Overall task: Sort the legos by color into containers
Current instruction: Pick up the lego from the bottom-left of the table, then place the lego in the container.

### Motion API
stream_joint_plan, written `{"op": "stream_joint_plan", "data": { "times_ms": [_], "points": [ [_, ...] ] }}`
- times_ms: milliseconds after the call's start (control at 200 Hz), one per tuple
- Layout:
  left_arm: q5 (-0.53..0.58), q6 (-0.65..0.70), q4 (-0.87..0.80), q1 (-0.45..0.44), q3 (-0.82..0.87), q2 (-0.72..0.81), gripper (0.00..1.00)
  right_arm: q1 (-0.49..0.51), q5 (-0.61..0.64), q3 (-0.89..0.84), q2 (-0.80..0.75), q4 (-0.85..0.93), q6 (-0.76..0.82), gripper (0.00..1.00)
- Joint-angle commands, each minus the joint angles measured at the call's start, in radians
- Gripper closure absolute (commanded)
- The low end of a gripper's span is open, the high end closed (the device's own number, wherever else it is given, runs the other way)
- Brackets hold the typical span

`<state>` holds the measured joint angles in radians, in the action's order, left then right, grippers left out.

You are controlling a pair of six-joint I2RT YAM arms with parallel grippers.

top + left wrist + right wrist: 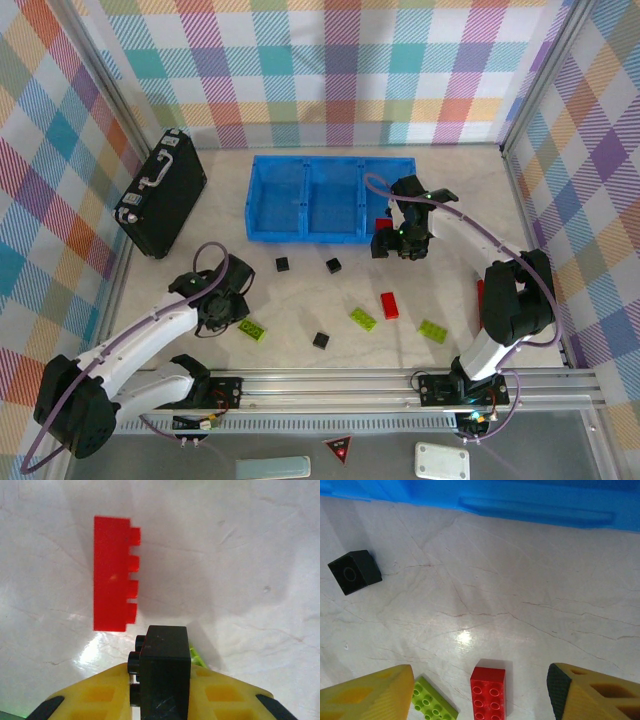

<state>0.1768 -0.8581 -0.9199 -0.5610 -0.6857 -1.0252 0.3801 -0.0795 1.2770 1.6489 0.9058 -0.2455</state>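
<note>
While left end effector (162,674) pinches one black lego (165,666), right end effector (479,677) gapes

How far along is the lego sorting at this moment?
Done: one red lego in the right tray compartment; the other two look empty, the right one partly hidden by the right arm. In hand: the left gripper is shut on a black lego; the right gripper is open, empty. Left: red legos, lime legos and other black cubes lie loose on the table.

The red brick (112,575) is glossy plastic, the table (520,605) smooth and shiny, the tray (300,238) translucent plastic.
</note>
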Motion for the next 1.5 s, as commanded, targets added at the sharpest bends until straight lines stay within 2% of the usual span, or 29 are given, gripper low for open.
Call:
{"op": "stream_joint_plan", "data": {
  "times_ms": [0,355,560,900,1290,1495],
  "points": [
    [-0.011,0.065,-0.028,-0.008,-0.059,-0.029,0.75,0.002,0.017,0.01,-0.008,0.031,0.016,0.28],
    [-0.02,0.387,0.058,-0.008,-0.253,-0.224,0.75,0.003,0.058,-0.01,-0.049,0.08,-0.018,0.28],
    [0.013,0.516,0.054,-0.008,-0.385,-0.379,0.75,0.003,0.09,-0.022,-0.087,0.114,-0.057,0.28],
    [0.031,0.614,0.102,0.002,-0.582,-0.588,0.75,0.002,0.115,-0.079,-0.17,0.154,-0.133,0.28],
    [-0.056,0.7,0.14,0.114,-0.738,-0.695,0.75,0.003,0.131,-0.14,-0.249,0.195,-0.185,0.28],
    [-0.039,0.735,0.147,0.146,-0.842,-0.769,0.75,0.003,0.14,-0.139,-0.267,0.211,-0.181,0.28]
  ]
}}
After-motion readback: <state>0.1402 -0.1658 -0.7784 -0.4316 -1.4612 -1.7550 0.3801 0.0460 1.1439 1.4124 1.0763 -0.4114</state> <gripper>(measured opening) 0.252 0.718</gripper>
